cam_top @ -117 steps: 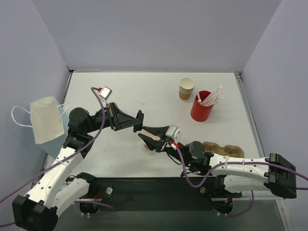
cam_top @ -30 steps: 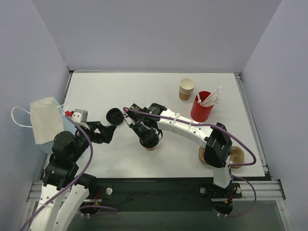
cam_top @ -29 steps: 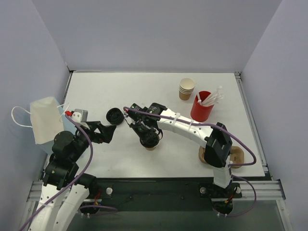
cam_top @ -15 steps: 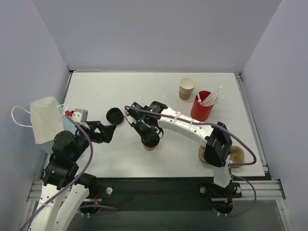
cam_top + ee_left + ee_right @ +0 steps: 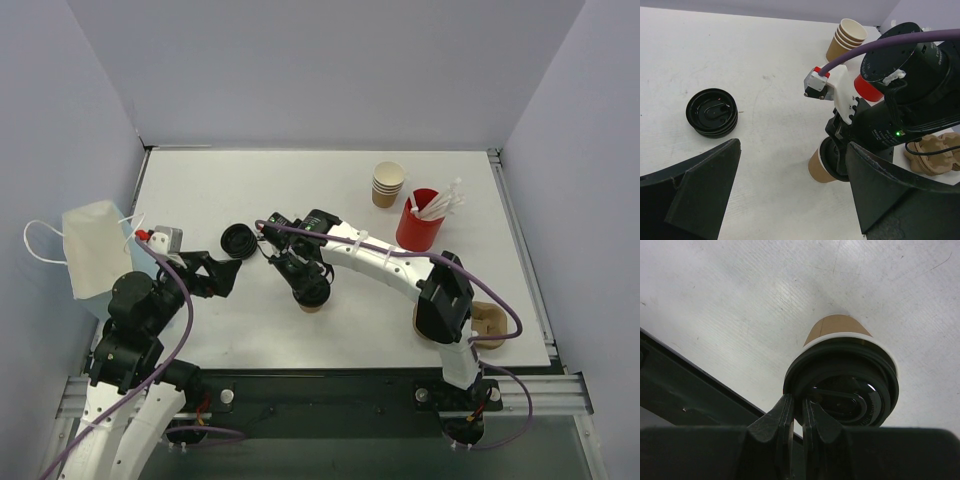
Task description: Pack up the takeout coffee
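The takeout coffee (image 5: pixel 312 296), a small brown paper cup with a black lid, stands on the table near the middle. My right gripper (image 5: pixel 305 281) comes down on it from behind. In the right wrist view the right gripper (image 5: pixel 798 407) is shut on the near rim of the black lid (image 5: pixel 850 390), above the cup's brown wall (image 5: pixel 832 325). My left gripper (image 5: pixel 222 278) sits to the cup's left, open and holding nothing. From the left wrist, the left gripper (image 5: pixel 792 145) stands wide apart, with the cup (image 5: pixel 819 167) beyond its right finger.
A stack of loose black lids (image 5: pixel 238 241) lies left of the cup. Stacked lidless paper cups (image 5: pixel 388 184) and a red cup with white sticks (image 5: pixel 417 225) stand at the back right. Brown pulp carriers (image 5: pixel 482 322) lie front right. A white paper bag (image 5: pixel 98 250) hangs off the left edge.
Since the earliest frame the left arm has pulled back left and the right arm has reached over onto the cup's lid. Over the last second almost nothing has moved.
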Controlling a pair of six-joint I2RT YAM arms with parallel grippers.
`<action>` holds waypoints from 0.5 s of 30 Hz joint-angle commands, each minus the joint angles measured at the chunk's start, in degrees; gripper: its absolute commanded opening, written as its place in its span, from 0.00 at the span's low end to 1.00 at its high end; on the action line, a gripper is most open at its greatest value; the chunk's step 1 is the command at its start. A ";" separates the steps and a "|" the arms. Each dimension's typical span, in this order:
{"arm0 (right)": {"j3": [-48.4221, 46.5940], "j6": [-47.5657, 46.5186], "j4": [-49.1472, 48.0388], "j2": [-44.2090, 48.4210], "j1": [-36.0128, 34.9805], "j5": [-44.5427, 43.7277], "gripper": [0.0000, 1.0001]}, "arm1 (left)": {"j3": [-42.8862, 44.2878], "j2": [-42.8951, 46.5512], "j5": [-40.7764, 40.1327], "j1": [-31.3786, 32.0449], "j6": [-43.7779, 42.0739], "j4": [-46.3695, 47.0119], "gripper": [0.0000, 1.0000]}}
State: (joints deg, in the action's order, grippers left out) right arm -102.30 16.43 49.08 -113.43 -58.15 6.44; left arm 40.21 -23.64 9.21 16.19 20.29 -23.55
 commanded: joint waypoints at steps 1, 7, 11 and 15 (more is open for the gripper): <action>-2.02 0.18 2.69 -1.01 0.14 -0.55 0.00 | 0.75 0.43 -0.07 -0.10 -0.87 1.40 0.96; -2.46 0.36 2.51 -0.57 0.14 -1.25 0.00 | 0.66 0.43 0.02 -0.10 -0.87 1.58 0.96; -2.81 0.27 2.51 -0.92 0.23 -1.51 0.00 | 0.58 0.43 0.02 -0.10 -0.87 1.49 0.96; -3.17 -0.34 2.16 -2.15 0.23 -1.16 0.00 | 0.66 0.35 0.02 -0.10 -0.87 1.58 0.96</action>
State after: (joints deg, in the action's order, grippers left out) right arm -103.44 16.38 49.04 -114.08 -58.15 6.02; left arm 40.21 -23.64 9.21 16.19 20.29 -23.55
